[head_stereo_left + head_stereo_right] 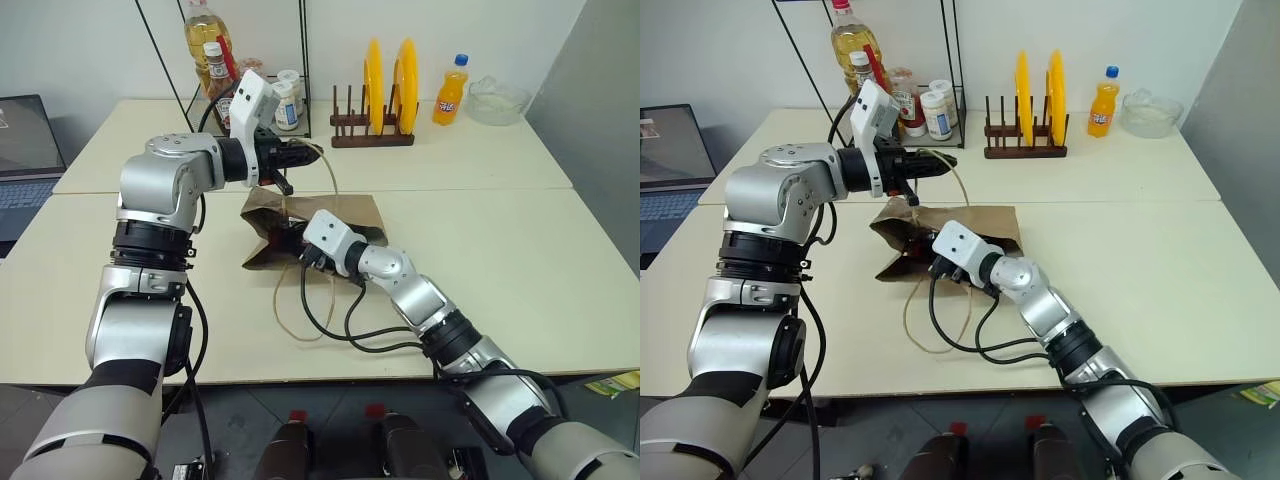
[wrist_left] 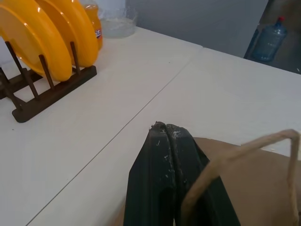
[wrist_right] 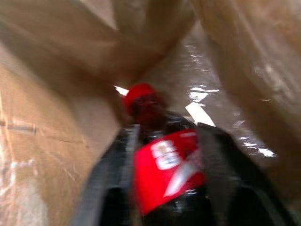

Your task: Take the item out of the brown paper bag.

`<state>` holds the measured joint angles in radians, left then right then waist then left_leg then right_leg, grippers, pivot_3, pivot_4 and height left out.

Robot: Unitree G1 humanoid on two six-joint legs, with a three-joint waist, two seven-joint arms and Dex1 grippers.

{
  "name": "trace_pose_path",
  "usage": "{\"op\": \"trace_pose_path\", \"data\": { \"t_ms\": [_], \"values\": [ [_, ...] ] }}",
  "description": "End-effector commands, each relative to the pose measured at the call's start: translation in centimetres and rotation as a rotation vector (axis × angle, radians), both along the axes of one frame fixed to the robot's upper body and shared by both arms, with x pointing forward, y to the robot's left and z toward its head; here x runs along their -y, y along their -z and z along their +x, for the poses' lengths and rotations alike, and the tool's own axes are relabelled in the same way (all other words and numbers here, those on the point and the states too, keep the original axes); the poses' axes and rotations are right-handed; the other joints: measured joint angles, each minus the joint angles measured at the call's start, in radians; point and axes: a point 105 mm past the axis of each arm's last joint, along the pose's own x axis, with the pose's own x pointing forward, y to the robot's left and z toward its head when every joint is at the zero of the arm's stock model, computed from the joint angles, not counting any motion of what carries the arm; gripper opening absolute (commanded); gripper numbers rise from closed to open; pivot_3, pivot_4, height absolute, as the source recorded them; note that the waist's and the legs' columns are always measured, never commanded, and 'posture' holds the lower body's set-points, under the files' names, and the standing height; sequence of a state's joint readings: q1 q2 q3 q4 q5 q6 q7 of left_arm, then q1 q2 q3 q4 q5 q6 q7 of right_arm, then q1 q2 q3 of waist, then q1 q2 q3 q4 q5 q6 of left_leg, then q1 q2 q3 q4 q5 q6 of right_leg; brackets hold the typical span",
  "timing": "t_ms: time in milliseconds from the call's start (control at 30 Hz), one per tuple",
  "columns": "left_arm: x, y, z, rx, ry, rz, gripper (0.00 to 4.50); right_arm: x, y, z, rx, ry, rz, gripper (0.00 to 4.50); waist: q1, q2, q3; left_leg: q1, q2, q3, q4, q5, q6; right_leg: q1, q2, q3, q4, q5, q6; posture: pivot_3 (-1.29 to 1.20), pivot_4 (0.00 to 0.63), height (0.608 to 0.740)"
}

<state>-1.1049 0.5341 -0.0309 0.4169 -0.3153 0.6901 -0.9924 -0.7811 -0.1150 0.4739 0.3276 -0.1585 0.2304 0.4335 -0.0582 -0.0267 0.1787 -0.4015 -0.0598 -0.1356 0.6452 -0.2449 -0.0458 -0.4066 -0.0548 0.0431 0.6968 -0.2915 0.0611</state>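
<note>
The brown paper bag (image 1: pixel 352 212) lies on its side in the middle of the table, its mouth toward me. My left gripper (image 1: pixel 308 153) hovers above the mouth, shut on one twine handle (image 2: pixel 244 150) and holding it up. The other handle (image 1: pixel 300 312) lies slack on the table. My right gripper (image 3: pixel 165 128) reaches into the bag's mouth, so the paper hides its fingertips in the eye views. Inside, the item (image 3: pixel 164 165), a cola bottle with a red cap and red label, lies between the two open fingers, cap pointing deeper into the bag.
At the back stand a wooden rack with yellow plates (image 1: pixel 385 75), an orange soda bottle (image 1: pixel 451 92), a glass bowl (image 1: pixel 497 100) and a wire shelf with bottles and jars (image 1: pixel 215 60). A laptop (image 1: pixel 25 150) sits far left. Black cables (image 1: pixel 350 335) loop near the front edge.
</note>
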Motion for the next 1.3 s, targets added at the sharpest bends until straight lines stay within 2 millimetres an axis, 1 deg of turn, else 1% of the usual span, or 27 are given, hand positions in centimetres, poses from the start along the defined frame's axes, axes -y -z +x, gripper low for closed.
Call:
{"op": "trace_pose_path", "data": {
  "t_ms": [33, 133, 233, 333, 467, 567, 600, 667, 733, 767, 933, 1033, 1100, 1167, 1300],
  "values": [
    [0.1, -1.9, -0.5, 0.065, 0.015, -0.036, 0.00, 0.2, -1.1, 0.3, 0.092, 0.012, -0.105, 3.39, 0.000, 0.000, 0.000, 0.000, 0.000, 0.000, 0.000, 0.000, 0.000, 0.000, 0.000, 0.000, 0.000, 0.000, 0.000, 0.00, 0.150, 0.740],
    [0.0, -1.8, -0.6, 0.066, 0.012, -0.039, 0.00, 0.5, -0.2, 0.4, 0.103, 0.004, -0.232, 4.48, -0.001, 0.000, 0.000, 0.000, 0.000, 0.000, 0.000, 0.000, 0.000, 0.000, 0.000, 0.000, 0.000, 0.000, 0.000, 0.00, 0.150, 0.740],
    [-0.1, -1.9, -0.6, 0.067, 0.007, -0.041, 0.00, 0.9, 0.8, 0.4, 0.084, -0.010, -0.320, 4.48, -0.001, 0.000, 0.000, 0.000, 0.000, 0.000, 0.000, 0.000, 0.000, 0.000, 0.000, 0.000, 0.000, 0.000, 0.000, 0.00, 0.150, 0.740],
    [-0.1, -1.8, -0.6, 0.069, 0.003, -0.045, 0.00, 1.3, 1.3, 0.6, 0.057, 0.001, -0.346, 4.48, -0.001, 0.000, 0.000, 0.000, 0.000, 0.000, 0.000, 0.000, 0.000, 0.000, 0.000, 0.000, 0.000, 0.000, 0.000, 0.00, 0.150, 0.740],
    [0.0, -1.7, -0.5, 0.068, 0.001, -0.048, 0.00, 2.4, 3.1, 1.1, -0.007, 0.021, -0.411, 4.48, -0.001, 0.000, 0.000, 0.000, 0.000, 0.000, 0.000, 0.000, 0.000, 0.000, 0.000, 0.000, 0.000, 0.000, 0.000, 0.00, 0.150, 0.740],
    [0.0, -1.7, -0.5, 0.068, 0.000, -0.049, 0.00, 2.9, 3.8, 1.1, -0.026, 0.018, -0.430, 4.48, 0.000, 0.000, 0.000, 0.000, 0.000, 0.000, 0.000, 0.000, 0.000, 0.000, 0.000, 0.000, 0.000, 0.000, 0.000, 0.00, 0.150, 0.740],
    [0.0, -1.7, -0.5, 0.069, 0.000, -0.049, 0.00, 3.0, 3.8, 1.1, -0.027, 0.015, -0.428, 4.31, 0.000, 0.000, 0.000, 0.000, 0.000, 0.000, 0.000, 0.000, 0.000, 0.000, 0.000, 0.000, 0.000, 0.000, 0.000, 0.00, 0.150, 0.740],
    [0.0, -1.7, -0.5, 0.069, -0.001, -0.048, 0.00, 3.0, 3.6, 0.9, -0.025, 0.004, -0.413, 3.88, 0.000, 0.000, 0.000, 0.000, 0.000, 0.000, 0.000, 0.000, 0.000, 0.001, 0.000, 0.000, 0.000, 0.000, 0.000, 0.00, 0.150, 0.740],
    [0.0, -1.7, -0.5, 0.069, -0.002, -0.047, 0.00, 3.0, 3.3, 0.7, -0.014, -0.002, -0.399, 3.32, 0.000, 0.000, 0.000, 0.001, 0.000, 0.000, 0.000, 0.000, 0.000, 0.001, 0.000, 0.000, 0.000, 0.000, 0.000, 0.00, 0.150, 0.740],
    [0.0, -1.7, -0.4, 0.069, -0.003, -0.045, 0.00, 3.0, 3.0, 0.6, -0.008, -0.004, -0.395, 3.16, 0.000, 0.000, 0.000, 0.001, 0.000, 0.000, 0.000, 0.000, 0.000, 0.001, 0.000, 0.000, 0.000, 0.000, 0.000, 0.00, 0.150, 0.740],
    [0.0, -1.6, -0.1, 0.074, -0.015, -0.041, 0.00, 2.7, 2.0, -0.3, 0.022, -0.054, -0.358, 3.16, 0.001, 0.000, 0.000, 0.001, 0.000, 0.000, 0.000, 0.000, 0.000, 0.001, 0.000, 0.000, 0.000, 0.000, 0.000, 0.00, 0.150, 0.740],
    [0.0, -1.6, 0.1, 0.076, -0.018, -0.038, 0.00, 2.4, 0.7, -1.1, 0.063, -0.100, -0.321, 3.16, 0.001, 0.000, 0.000, 0.000, 0.000, 0.000, 0.000, 0.000, 0.000, 0.001, 0.000, 0.000, 0.000, 0.000, 0.000, 0.00, 0.150, 0.740],
    [0.0, -1.5, 0.2, 0.078, -0.021, -0.036, 0.00, 2.3, -0.8, -1.9, 0.079, -0.130, -0.247, 3.16, 0.001, 0.000, 0.000, 0.000, 0.000, 0.000, 0.000, 0.000, 0.000, 0.001, 0.000, 0.000, 0.000, 0.000, 0.000, 0.00, 0.150, 0.740],
    [0.1, -1.4, 0.3, 0.079, -0.023, -0.035, 0.00, 2.4, -1.8, -2.4, 0.085, -0.144, -0.180, 3.16, 0.000, 0.000, 0.000, 0.000, 0.000, 0.000, 0.000, 0.000, 0.000, 0.001, 0.000, 0.000, 0.000, 0.000, 0.000, 0.00, 0.150, 0.740],
    [0.4, -1.2, 0.4, 0.082, -0.021, -0.030, 0.00, 3.1, -2.4, -3.6, 0.082, -0.181, -0.091, 3.16, 0.001, 0.000, 0.000, 0.000, 0.000, 0.000, 0.000, 0.000, 0.000, 0.000, 0.000, 0.000, 0.000, 0.000, 0.000, 0.00, 0.150, 0.740]
  ]
}}
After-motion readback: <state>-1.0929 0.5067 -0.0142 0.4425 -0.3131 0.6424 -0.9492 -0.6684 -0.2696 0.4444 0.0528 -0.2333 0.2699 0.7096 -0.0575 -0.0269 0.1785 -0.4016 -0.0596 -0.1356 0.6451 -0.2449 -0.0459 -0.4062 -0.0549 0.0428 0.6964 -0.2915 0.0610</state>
